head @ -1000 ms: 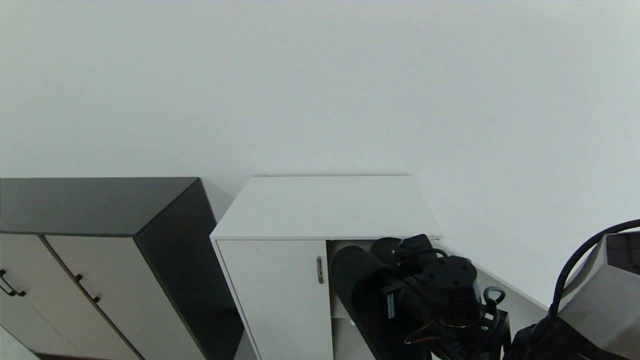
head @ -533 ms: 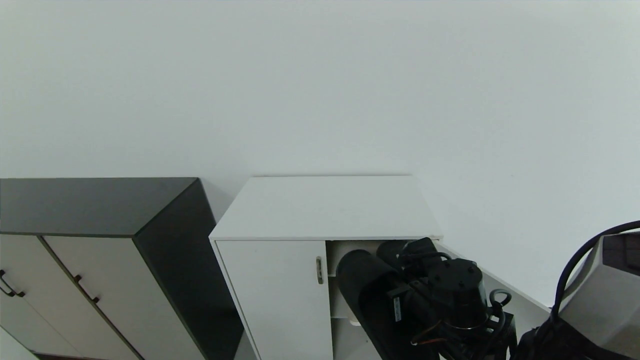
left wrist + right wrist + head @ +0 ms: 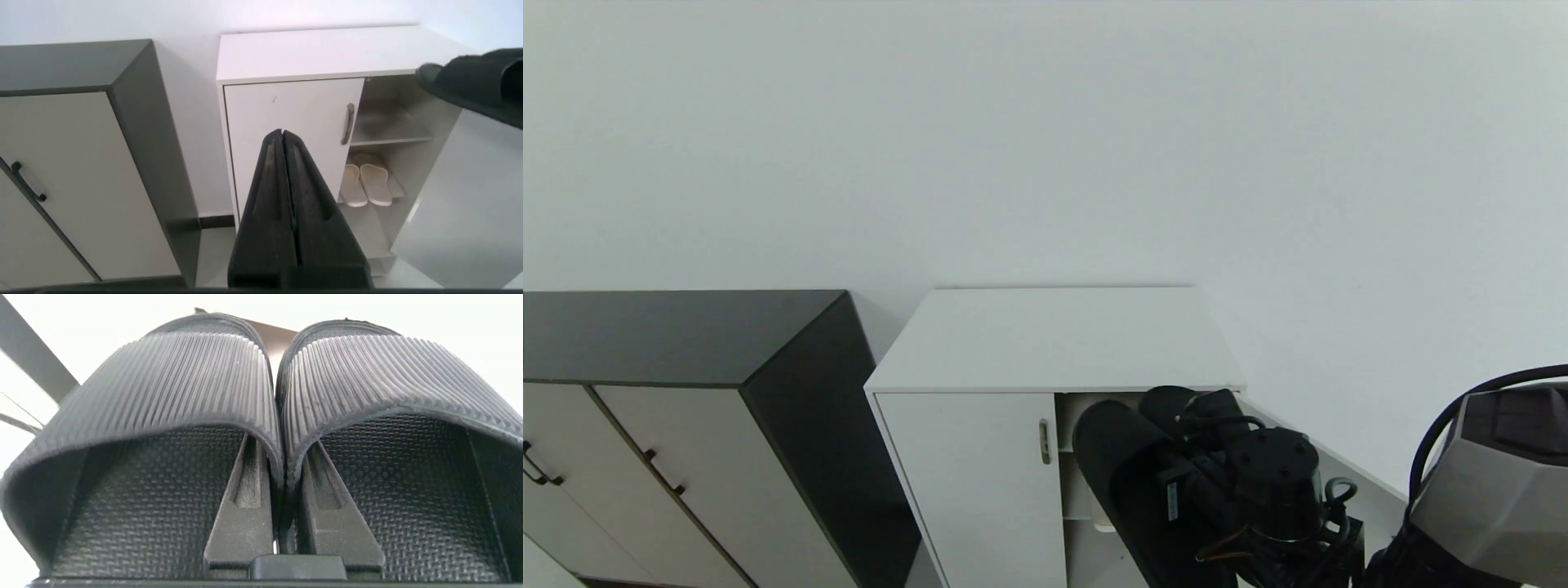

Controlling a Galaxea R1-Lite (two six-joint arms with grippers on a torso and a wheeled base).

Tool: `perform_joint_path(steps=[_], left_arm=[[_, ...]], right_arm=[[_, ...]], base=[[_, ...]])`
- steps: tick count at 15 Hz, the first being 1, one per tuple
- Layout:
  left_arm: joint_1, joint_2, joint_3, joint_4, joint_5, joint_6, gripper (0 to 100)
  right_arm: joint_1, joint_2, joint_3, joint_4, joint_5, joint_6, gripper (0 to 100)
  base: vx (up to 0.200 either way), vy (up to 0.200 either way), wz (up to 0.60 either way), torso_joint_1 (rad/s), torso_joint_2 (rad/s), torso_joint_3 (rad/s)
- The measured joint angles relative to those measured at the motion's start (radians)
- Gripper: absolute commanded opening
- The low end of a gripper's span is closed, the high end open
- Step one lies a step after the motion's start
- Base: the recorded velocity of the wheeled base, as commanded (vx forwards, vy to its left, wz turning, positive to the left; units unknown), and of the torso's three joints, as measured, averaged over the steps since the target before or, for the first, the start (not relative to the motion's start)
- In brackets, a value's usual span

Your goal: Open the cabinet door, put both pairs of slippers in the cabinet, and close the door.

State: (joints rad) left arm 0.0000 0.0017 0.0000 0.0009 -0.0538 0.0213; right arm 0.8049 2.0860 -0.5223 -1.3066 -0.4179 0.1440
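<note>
We face a plain pale wall point(image 3: 1045, 139) with two pieces of furniture set against it. On our left stands the dark cabinet point(image 3: 686, 335), with a dark top and side and cream doors fitted with dark handles. Just beside it, apart by a narrow gap, stands the white cabinet point(image 3: 1054, 339). Its left door point(image 3: 972, 482) is shut, with a small metal handle point(image 3: 1044, 441) at its inner edge. Its right door point(image 3: 482, 204) is swung out wide, so the right half is open to us. In that open half we see a bare shelf point(image 3: 388, 131), and below it the white slippers point(image 3: 368, 184), which lie side by side, toes pointing inward.

We hold the black slippers point(image 3: 1119, 457) up in front of the open half, about level with the top of the opening and near it but not inside. The two sit side by side, ribbed straps upward. Our right gripper point(image 3: 280, 482) has its fingers point(image 3: 241, 510) set narrow, pinching the two adjoining inner walls of the pair, one finger inside each slipper.

Our left gripper point(image 3: 283, 139) hangs well back from the white cabinet, facing its shut left door, its fingers pressed flat together with nothing between them
</note>
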Motion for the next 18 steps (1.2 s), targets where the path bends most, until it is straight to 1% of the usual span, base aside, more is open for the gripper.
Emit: perform_joint_path(steps=[10,18], left_arm=[[0.000,0.000,0.000,0.000,0.000,0.000,0],[0.000,0.000,0.000,0.001,0.000,0.000,0]], right_arm=[[-0.003,0.034,0.015,-0.035,0.002,-0.012,0],[-0.003,0.051,0.020,-0.070,0.002,-0.019,0]], base=[[0.000,0.000,0.00,-0.160,0.37,0.205],[0.000,0.000,0.00,-0.225,0.54,0.308]])
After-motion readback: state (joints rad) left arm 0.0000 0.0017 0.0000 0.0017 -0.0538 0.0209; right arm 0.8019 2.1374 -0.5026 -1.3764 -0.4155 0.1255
